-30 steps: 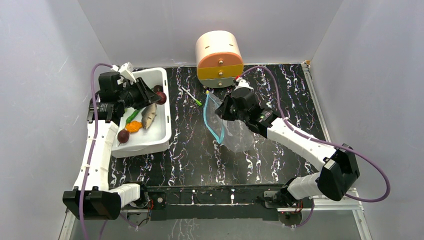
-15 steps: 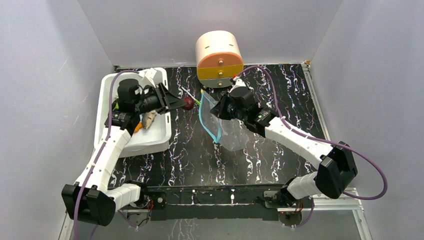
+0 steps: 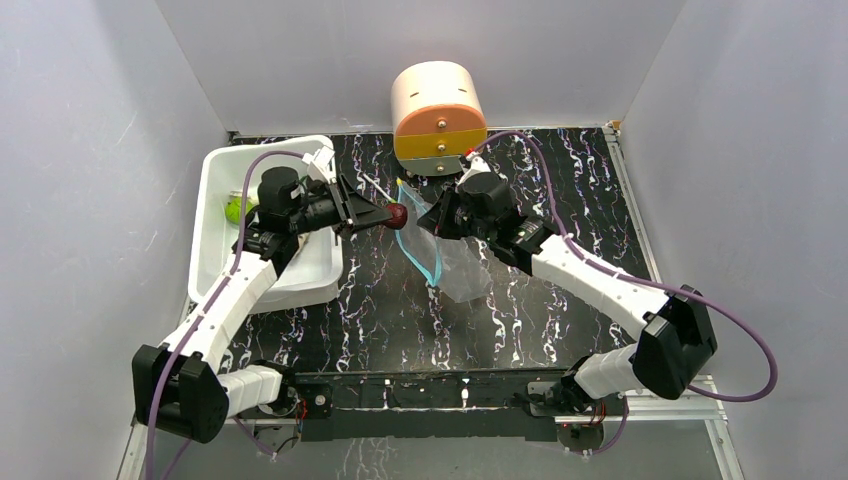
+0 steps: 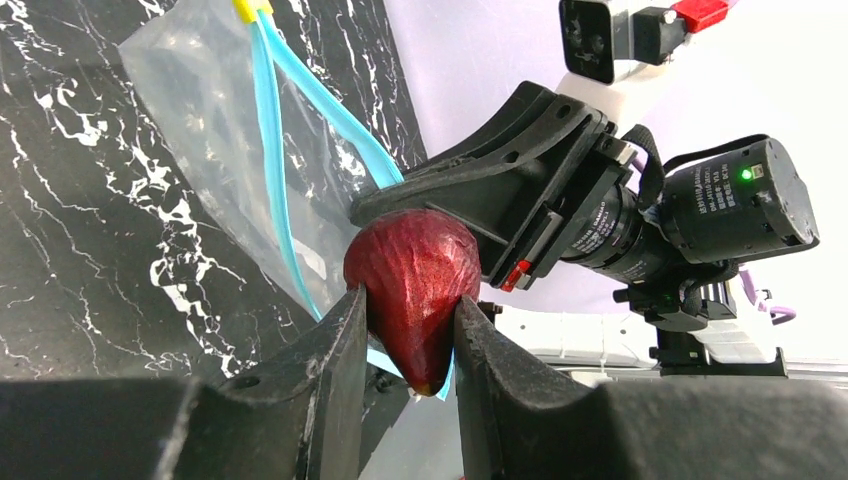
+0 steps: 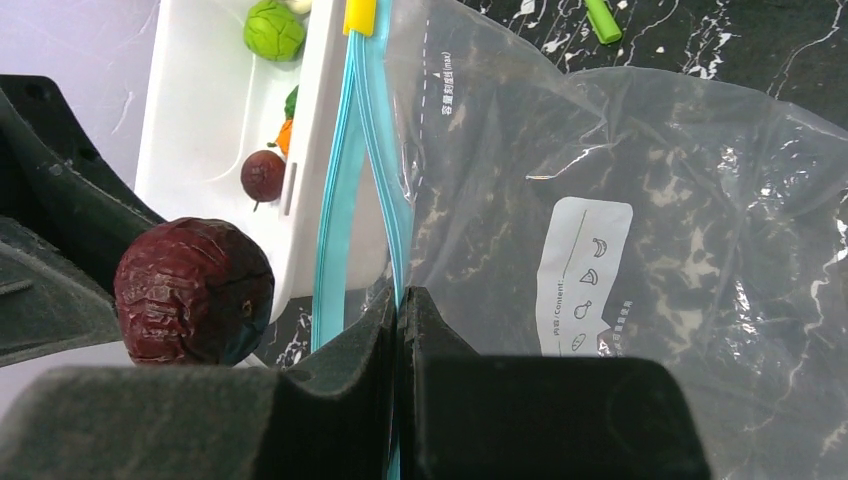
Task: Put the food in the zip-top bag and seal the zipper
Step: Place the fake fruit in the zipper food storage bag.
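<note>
Holding a dark red-purple ball [image 4: 412, 285] tight, the left fingers [image 4: 335, 350] squeeze it from both sides. The ball hangs high above the surface [image 3: 380, 300], right beside the mouth of the zip-top bag [image 3: 465, 275], near the middle of the scene. The right fingers [image 5: 350, 400] are pressed together on the bag's edge and pinch the plastic right by the zipper [image 5: 335, 200]. The zipper's two blue strips stand apart, so the mouth is open. Its yellow end tab [image 5: 359, 14] is at the far end. The rest of the bag hangs from the right fingers with its white label [image 5: 585, 275] facing up.

A white tub [image 3: 203, 215] sits on the left. Inside it are a round green fruit [image 5: 273, 28], another dark ball [image 5: 263, 174], a small orange lump [image 5: 284, 135] and a bit of green pepper [image 5: 291, 100]. A pen's green tip [image 5: 603, 18] shows on the far side of the bag. A round box [image 3: 438, 115] stands at the far edge.
</note>
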Available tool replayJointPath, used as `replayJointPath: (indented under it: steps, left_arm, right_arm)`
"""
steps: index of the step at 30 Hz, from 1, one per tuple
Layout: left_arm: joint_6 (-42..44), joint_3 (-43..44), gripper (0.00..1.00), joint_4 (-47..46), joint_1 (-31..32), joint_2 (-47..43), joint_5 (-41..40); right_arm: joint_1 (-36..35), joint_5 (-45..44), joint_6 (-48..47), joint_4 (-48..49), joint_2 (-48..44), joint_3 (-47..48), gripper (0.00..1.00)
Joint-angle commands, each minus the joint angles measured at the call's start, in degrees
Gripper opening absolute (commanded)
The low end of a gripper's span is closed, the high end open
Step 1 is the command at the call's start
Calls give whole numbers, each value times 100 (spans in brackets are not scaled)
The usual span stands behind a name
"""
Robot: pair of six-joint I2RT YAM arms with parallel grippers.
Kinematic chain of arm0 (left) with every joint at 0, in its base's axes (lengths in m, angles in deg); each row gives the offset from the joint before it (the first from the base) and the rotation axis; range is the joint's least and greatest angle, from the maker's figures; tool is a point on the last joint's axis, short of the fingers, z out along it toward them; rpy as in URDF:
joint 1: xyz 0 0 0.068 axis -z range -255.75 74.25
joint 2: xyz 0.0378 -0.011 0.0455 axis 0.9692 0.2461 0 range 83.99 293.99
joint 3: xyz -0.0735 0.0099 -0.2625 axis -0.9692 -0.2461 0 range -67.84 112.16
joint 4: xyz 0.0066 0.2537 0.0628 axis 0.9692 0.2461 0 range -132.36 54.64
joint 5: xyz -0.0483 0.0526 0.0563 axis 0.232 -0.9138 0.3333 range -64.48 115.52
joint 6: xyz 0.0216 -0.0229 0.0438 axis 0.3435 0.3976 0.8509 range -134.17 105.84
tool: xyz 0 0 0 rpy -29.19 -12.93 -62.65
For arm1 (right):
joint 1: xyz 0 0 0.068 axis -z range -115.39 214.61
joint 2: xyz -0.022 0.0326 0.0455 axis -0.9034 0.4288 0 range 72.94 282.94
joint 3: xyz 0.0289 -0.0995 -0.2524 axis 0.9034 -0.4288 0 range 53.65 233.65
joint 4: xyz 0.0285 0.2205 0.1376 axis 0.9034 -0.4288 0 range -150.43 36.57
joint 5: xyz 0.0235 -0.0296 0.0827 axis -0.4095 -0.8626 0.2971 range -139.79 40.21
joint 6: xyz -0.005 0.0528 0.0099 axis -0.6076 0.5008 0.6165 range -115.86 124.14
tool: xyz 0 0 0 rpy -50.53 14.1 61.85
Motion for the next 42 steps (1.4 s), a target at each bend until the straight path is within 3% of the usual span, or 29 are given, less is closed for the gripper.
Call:
replayJointPath:
  steps: [1,11,16,20,21,24,25,32,37,42]
  left_arm:
    - [-185,30,0,-347,116,-120,-45]
    - [-592,-69,0,-983,302,283,47]
    - [428,628,0,455,386,803,-252]
    - [676,888,0,1005,468,977,-302]
    - [679,948,3,1095,463,1013,-198]
    - [768,1438,64,1717,468,814,-79]
    - [861,1516,70,1947,467,711,-173]
    - [674,1426,76,1867,466,650,79]
    - [1349,1658,76,2881,464,1052,-452]
    - [1400,1805,77,3066,466,1091,-340]
  right_arm:
    - [8,146,85,369,-311,112,0]
    - [5,210,310,285,-459,335,0]
    - [6,-11,251,213,-699,418,0]
    - [10,82,377,383,-705,325,0]
    - [6,57,386,408,-710,292,0]
    - [13,-621,77,-64,-746,468,0]
    - [9,-675,22,-60,-802,438,0]
    - [6,-673,-40,99,-1003,206,0]
    - [5,-711,-60,161,-1102,199,0]
    - [4,-724,-73,144,-1128,139,0]
